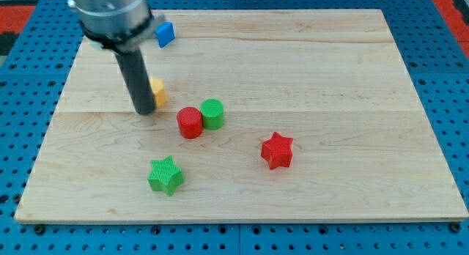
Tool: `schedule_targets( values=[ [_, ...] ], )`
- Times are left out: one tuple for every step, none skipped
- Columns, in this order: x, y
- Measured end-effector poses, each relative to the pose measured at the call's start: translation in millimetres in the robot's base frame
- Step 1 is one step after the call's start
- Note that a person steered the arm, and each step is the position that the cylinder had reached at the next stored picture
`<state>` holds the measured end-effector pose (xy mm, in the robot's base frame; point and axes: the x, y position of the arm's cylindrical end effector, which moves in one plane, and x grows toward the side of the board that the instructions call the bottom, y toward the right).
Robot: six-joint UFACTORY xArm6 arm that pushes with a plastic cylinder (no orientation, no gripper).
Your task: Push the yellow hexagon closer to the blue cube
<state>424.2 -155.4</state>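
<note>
The yellow hexagon (158, 91) lies on the wooden board left of centre, partly hidden behind my rod. The blue cube (165, 34) sits near the board's top edge, above the hexagon and apart from it. My tip (144, 111) rests on the board at the hexagon's lower left side, touching or almost touching it. The rod runs up to the arm's dark housing at the view's top left.
A red cylinder (190, 123) and a green cylinder (212, 113) stand touching each other just right of and below the hexagon. A green star (165, 175) lies toward the bottom. A red star (277, 150) lies right of centre. The board (330, 79) sits on blue pegboard.
</note>
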Motion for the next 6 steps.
schedule_targets(
  values=[
    [-33,-1],
    [-12,20],
    [-13,52],
    [-65,30],
    [-100,-8],
    [-100,2]
  ],
)
